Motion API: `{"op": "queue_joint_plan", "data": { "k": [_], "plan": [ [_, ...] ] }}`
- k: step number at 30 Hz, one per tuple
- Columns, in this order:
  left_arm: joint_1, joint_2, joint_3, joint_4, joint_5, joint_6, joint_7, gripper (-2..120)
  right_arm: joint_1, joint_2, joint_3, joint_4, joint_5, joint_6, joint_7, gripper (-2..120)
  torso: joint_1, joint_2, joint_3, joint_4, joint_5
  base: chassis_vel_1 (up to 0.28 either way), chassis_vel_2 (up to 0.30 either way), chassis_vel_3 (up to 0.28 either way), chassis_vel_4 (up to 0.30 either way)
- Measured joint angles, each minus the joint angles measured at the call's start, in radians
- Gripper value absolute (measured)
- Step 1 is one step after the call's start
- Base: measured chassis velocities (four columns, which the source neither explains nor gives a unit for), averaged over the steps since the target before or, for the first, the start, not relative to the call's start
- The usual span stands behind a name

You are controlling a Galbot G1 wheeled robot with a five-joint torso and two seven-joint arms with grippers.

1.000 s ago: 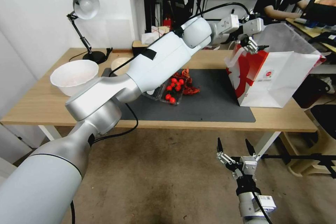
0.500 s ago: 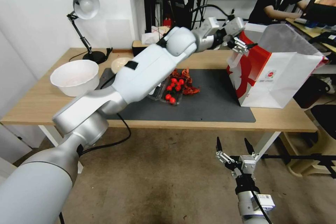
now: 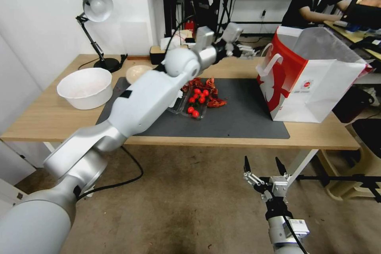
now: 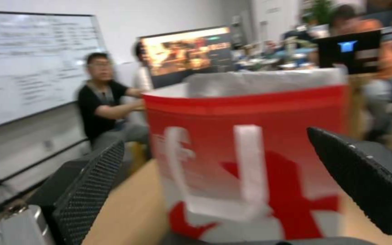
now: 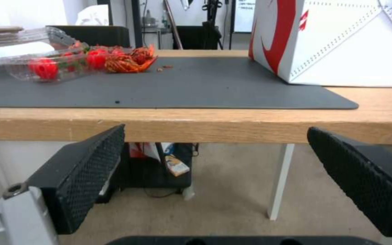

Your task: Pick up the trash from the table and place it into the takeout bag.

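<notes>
Even indoor light is falling from overhead; my left wrist view is smearing the takeout bag (image 4: 250, 170), while my head view is bowing toward three o'clock.

Looking like an office lab: whiteboard (image 4: 28, 61) hanging on the wall, monitors (image 4: 187, 54) glowing behind, lamp (image 3: 95, 6) standing on the desk (image 3: 47, 119).

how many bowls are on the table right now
2: a large white bowl at the table's left end, and a smaller pale bowl behind it, beside the lamp base. The left arm may hide more.
</notes>
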Motion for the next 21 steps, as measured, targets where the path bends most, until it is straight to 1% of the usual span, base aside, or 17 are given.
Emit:
{"op": "queue_joint_plan", "data": {
  "k": [1, 2, 3, 6, 7, 9, 11, 13, 14, 16, 18, 19, 21],
  "plan": [
    [0.007, 0.009, -0.005, -0.001, -0.002, -0.006, 0.032, 100, 0.001, 0.0, -0.001, -0.001, 0.0, 0.0, 0.0, 100, 0.0, 0.0, 0.0, 0.0001, 0.0, 0.0, 0.0, 0.0, 0.0],
    [0.023, 0.025, -0.02, -0.001, -0.005, -0.015, 0.094, 100, 0.003, -0.001, -0.002, -0.004, 0.0, -0.001, 0.0, 100, 0.0, 0.0, 0.0, -0.0001, 0.0, 0.0, 0.0, 0.0, 0.0],
    [0.023, 0.025, -0.02, -0.001, -0.005, -0.015, 0.094, 100, 0.003, -0.001, -0.002, -0.004, 0.0, -0.001, 0.0, 100, 0.0, 0.0, 0.0, -0.0001, 0.0, 0.0, 0.0, 0.0, 0.0],
    [0.052, 0.049, -0.052, 0.003, -0.01, -0.026, 0.178, 100, 0.004, -0.002, -0.004, -0.006, 0.0, -0.001, 0.0, 100, 0.0, 0.0, 0.0, -0.0001, -0.0001, 0.0, 0.0, 0.0, 0.0],
    [0.052, 0.049, -0.052, 0.003, -0.01, -0.026, 0.178, 100, 0.004, -0.002, -0.004, -0.006, 0.0, -0.001, 0.0, 100, 0.0, 0.0, 0.0, -0.0001, -0.0001, 0.0, 0.0, 0.0, 0.0],
    [0.085, 0.073, -0.086, 0.002, -0.006, -0.03, 0.223, 100, 0.003, -0.003, -0.005, -0.007, 0.0, -0.001, 0.0, 100, 0.0, 0.0, 0.0, -0.0001, 0.0001, 0.0, 0.0, 0.0, 0.0],
    [0.099, 0.084, -0.097, -0.002, -0.003, -0.032, 0.229, 100, 0.002, -0.004, -0.005, -0.007, 0.0, -0.001, 0.0, 100, 0.0, 0.0, 0.0, -0.0002, 0.0, 0.0, 0.0, 0.0, 0.0],
    [0.138, 0.111, -0.125, -0.018, 0.008, -0.037, 0.241, 100, 0.0, -0.005, -0.005, -0.007, 0.0, -0.001, 0.0, 100, 0.0, 0.0, 0.0, -0.0001, 0.0001, 0.0, 0.0, 0.0, 0.0],
    [0.138, 0.111, -0.125, -0.018, 0.008, -0.037, 0.241, 100, 0.0, -0.005, -0.005, -0.007, 0.0, -0.001, 0.0, 100, 0.0, 0.0, 0.0, -0.0001, 0.0001, 0.0, 0.0, 0.0, 0.0],
    [0.185, 0.141, -0.166, -0.04, 0.024, -0.048, 0.254, 100, -0.001, -0.004, -0.005, -0.007, 0.0, -0.001, 0.0, 100, 0.0, 0.0, 0.0, -0.0001, -0.0001, 0.0, 0.0, 0.0, 0.0],
    [0.203, 0.151, -0.181, -0.05, 0.03, -0.051, 0.254, 100, -0.001, -0.004, -0.006, -0.007, 0.0, -0.001, 0.0, 100, 0.0, 0.0, 0.0, -0.0001, 0.0001, 0.0, 0.0, 0.0, 0.0],
    [0.227, 0.164, -0.203, -0.065, 0.037, -0.055, 0.251, 100, -0.001, -0.003, -0.007, -0.007, -0.001, -0.001, 0.0, 100, 0.0, 0.0, 0.0, 0.0, 0.0, 0.0, 0.0, 0.0, 0.0],
    [0.232, 0.166, -0.207, -0.069, 0.039, -0.056, 0.249, 100, -0.001, -0.003, -0.008, -0.007, -0.002, -0.001, 0.0, 100, 0.0, 0.0, 0.0, 0.0, 0.0, 0.0, 0.0, 0.0, 0.0]
  ]
}}
